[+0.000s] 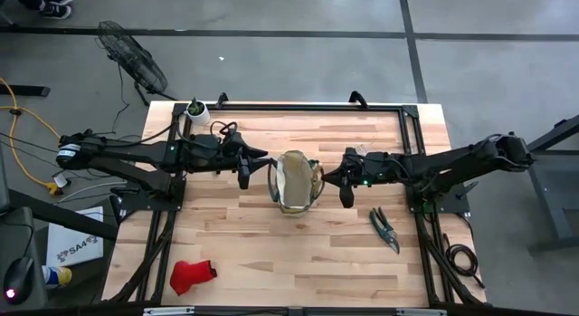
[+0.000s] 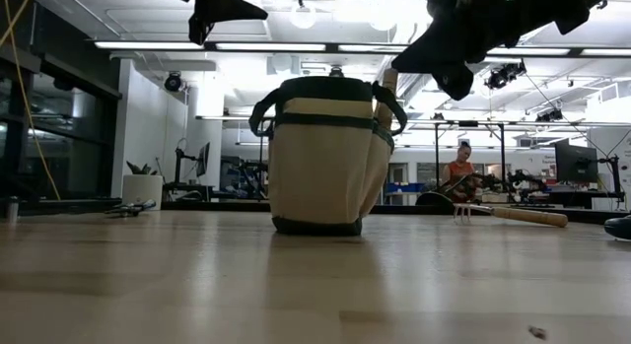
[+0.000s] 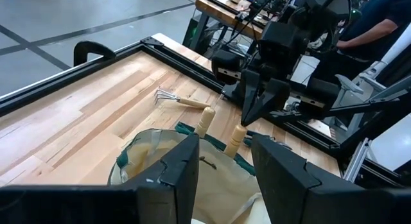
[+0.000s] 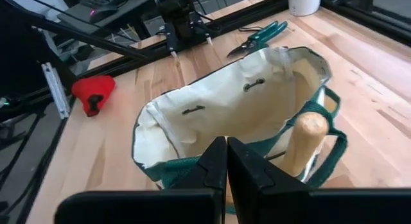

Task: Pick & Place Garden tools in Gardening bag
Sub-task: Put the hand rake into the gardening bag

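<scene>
The tan gardening bag (image 1: 294,182) with green trim stands upright on its base mid-table, mouth open. Two wooden tool handles (image 3: 205,119) (image 3: 236,139) stick up from its outer side toward the right arm. My left gripper (image 1: 244,174) hovers open just left of the bag's rim, above it, nothing between its fingers (image 3: 183,169). My right gripper (image 1: 346,191) is shut and empty, just right of the bag and above its rim (image 4: 226,166). On the table lie a wood-handled fork (image 3: 176,99), green shears and a red glove (image 1: 192,274).
A small white pot (image 1: 196,110) with a plant stands at the far left corner. A black frame rail (image 1: 298,106) runs along the far edge. Bare wood lies between the bag and the near edge. A person (image 2: 460,172) sits in the room beyond.
</scene>
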You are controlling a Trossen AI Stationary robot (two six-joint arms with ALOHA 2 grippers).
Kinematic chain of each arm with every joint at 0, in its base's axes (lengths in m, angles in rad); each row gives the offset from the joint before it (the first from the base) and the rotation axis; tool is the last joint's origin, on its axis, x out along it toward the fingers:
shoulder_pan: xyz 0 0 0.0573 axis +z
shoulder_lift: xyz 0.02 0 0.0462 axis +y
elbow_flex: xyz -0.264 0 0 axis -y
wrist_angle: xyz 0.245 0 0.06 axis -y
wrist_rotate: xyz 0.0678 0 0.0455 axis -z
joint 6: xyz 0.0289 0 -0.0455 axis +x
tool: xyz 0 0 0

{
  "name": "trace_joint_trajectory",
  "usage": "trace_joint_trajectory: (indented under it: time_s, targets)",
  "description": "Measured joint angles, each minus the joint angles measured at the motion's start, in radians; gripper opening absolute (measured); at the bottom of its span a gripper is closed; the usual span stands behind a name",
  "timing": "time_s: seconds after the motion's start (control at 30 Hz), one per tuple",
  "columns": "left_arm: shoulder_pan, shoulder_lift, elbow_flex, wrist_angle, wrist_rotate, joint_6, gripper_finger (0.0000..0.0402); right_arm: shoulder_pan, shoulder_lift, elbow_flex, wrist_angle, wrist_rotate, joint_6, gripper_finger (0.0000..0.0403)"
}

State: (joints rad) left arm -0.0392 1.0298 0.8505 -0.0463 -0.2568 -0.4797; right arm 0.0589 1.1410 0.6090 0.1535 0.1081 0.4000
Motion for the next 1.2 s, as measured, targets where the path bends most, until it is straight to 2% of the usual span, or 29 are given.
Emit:
trace_joint_trajectory:
  time_s: [0.4, 0.5, 0.7, 0.83, 1.07, 1.2]
  targets:
    - [0.000, -0.035, -0.001, -0.002, 0.001, 0.029, 0.0140, 0.000, -0.041, 0.026, 0.016, -0.009, 0.031, 0.0003]
    - [0.000, -0.052, -0.001, -0.006, 0.001, 0.053, 0.0140, 0.000, -0.068, 0.059, -0.032, 0.032, 0.017, 0.0003]
    - [0.000, -0.072, -0.001, -0.006, 0.000, 0.111, 0.0140, -0.013, -0.096, 0.210, -0.389, 0.210, 0.030, 0.0003]
    - [0.000, -0.073, -0.001, -0.005, 0.001, 0.139, 0.0140, -0.065, -0.096, 0.309, -0.647, 0.270, 0.155, 0.0003]
    - [0.000, -0.073, -0.001, -0.005, 0.003, 0.180, 0.0140, -0.217, -0.095, 0.361, -1.054, 0.241, 0.445, 0.0003]
    - [0.000, -0.073, -0.001, -0.005, 0.005, 0.210, 0.0140, -0.321, -0.070, 0.360, -1.193, 0.170, 0.490, 0.0013]
